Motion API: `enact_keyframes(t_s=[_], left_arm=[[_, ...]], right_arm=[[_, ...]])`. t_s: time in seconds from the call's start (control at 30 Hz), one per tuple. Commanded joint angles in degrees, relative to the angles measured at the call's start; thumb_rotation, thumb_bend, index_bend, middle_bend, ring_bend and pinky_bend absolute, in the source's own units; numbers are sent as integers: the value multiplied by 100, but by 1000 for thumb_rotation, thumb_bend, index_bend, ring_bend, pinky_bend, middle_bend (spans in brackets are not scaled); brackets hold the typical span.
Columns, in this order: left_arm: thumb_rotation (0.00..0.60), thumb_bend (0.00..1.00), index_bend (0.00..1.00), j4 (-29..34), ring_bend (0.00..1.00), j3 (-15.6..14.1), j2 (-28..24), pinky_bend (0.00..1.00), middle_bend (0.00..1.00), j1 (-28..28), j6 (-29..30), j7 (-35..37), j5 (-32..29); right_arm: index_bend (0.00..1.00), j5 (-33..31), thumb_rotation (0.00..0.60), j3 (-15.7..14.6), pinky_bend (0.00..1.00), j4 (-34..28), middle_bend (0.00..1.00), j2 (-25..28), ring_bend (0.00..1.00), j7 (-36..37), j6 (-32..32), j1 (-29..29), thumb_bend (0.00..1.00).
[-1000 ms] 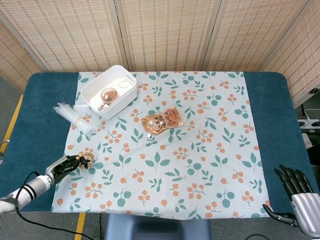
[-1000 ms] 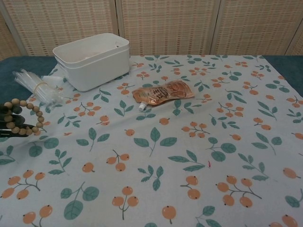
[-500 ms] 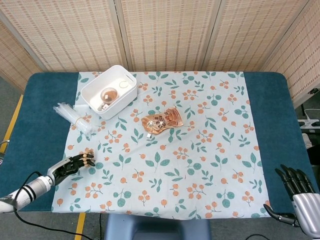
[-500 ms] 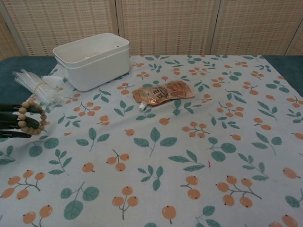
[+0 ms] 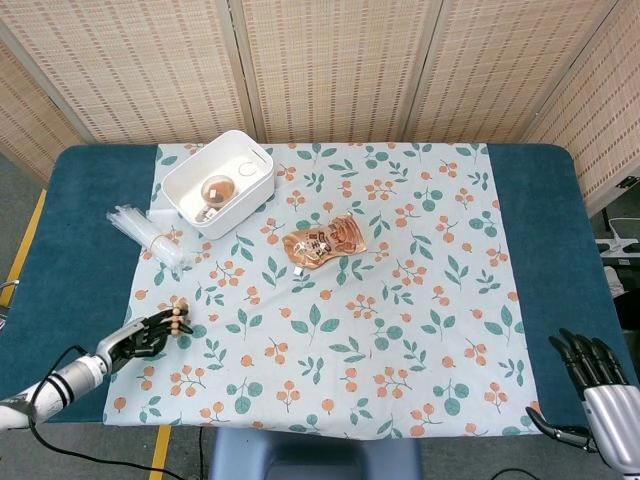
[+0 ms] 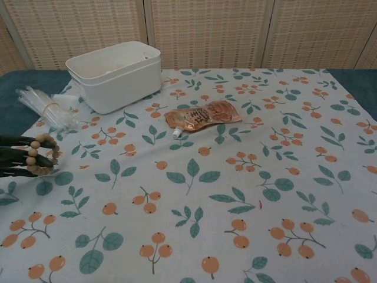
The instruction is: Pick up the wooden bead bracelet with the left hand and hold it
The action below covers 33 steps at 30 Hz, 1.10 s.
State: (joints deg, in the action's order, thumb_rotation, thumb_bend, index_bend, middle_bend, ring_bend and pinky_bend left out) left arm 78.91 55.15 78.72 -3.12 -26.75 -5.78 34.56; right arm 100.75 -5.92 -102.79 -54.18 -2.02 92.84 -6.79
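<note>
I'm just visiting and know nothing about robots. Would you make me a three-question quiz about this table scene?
1. True or false: the left hand holds the wooden bead bracelet.
2. Which lies nearest the white tub? A) orange pouch B) bundle of clear tubes C) right hand
3. Fill in: inside the tub sits a ____ ball.

Key: 1 true; 2 B; 3 coppery brown.

Head view looks steeply down over the whole table (image 5: pixel 70 230); chest view sits low, seemingly nearer, sharing its floral cloth (image 6: pixel 194 177).
</note>
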Motion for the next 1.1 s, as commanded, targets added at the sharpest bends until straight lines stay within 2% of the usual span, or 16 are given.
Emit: enact_keyframes(t_s=[0.03, 0.3, 0.43, 0.5, 0.63, 0.73, 0.8, 0.83, 0.9, 0.93, 0.97, 1.07, 1.1], left_arm=[[600, 645, 118, 512, 34, -109, 26, 0, 250, 208, 303, -834, 583], [600, 543, 91, 1182, 1, -243, 177, 5, 123, 535, 1124, -2074, 1506], [600, 499, 57, 1457, 0, -113, 307, 17, 79, 772, 1430, -2577, 1857], [600, 495, 52, 1681, 0, 93, 468, 20, 80, 1008, 1628, -2928, 2062], [580, 483, 20, 2292, 0, 822, 857, 21, 86, 1738, 1819, -3856, 2558], [578, 501, 6, 2924, 0, 1643, 1355, 43, 93, 2644, 1832, -4839, 2972], [582, 515, 0, 3312, 0, 2261, 1793, 82, 67, 3385, 1506, -5501, 2980], [588, 513, 0, 3411, 0, 2543, 2001, 92, 35, 3708, 1253, -5816, 2869], [597, 511, 0, 3375, 0, 3196, 2530, 82, 4, 4408, 358, -6709, 2330], [598, 509, 0, 3148, 0, 3533, 2830, 74, 0, 4716, -309, -7298, 1876], [598, 508, 0, 2902, 0, 3744, 3025, 71, 0, 4873, -817, -7759, 1543], [596, 505, 0, 2136, 0, 4103, 3314, 70, 0, 4980, -1990, -8888, 824], [597, 505, 0, 1972, 0, 4141, 3328, 70, 0, 4943, -2181, -9018, 649]], right_arm=[[0, -4, 194, -2, 0, -7, 0, -3, 0, -11, -15, 6, 191], [0, -10, 194, -6, 0, -16, 0, 19, 0, 9, -2, -3, 191], [0, -8, 194, -9, 0, -16, 0, 21, 0, 9, -12, 1, 191], [0, -3, 194, -12, 0, -20, 0, 21, 0, -2, -14, 0, 191], [0, 23, 195, -8, 0, -22, 0, 12, 0, -24, 42, -23, 191], [0, -18, 194, 31, 0, -17, 0, -23, 0, -94, 128, -67, 191], [0, -106, 194, 83, 0, -13, 0, -64, 0, -229, 172, -100, 191], [0, -162, 195, 107, 0, -17, 0, -83, 0, -303, 179, -114, 191], [0, -301, 194, 148, 0, -42, 0, -118, 0, -477, 155, -136, 191], [0, -367, 194, 172, 0, -60, 0, -140, 0, -571, 141, -142, 191], [0, -396, 194, 189, 0, -69, 0, -161, 0, -632, 132, -140, 191], [0, -402, 194, 207, 0, -81, 0, -210, 0, -684, 105, -124, 191], [0, -397, 195, 210, 0, -75, 0, -218, 0, -691, 103, -122, 191]])
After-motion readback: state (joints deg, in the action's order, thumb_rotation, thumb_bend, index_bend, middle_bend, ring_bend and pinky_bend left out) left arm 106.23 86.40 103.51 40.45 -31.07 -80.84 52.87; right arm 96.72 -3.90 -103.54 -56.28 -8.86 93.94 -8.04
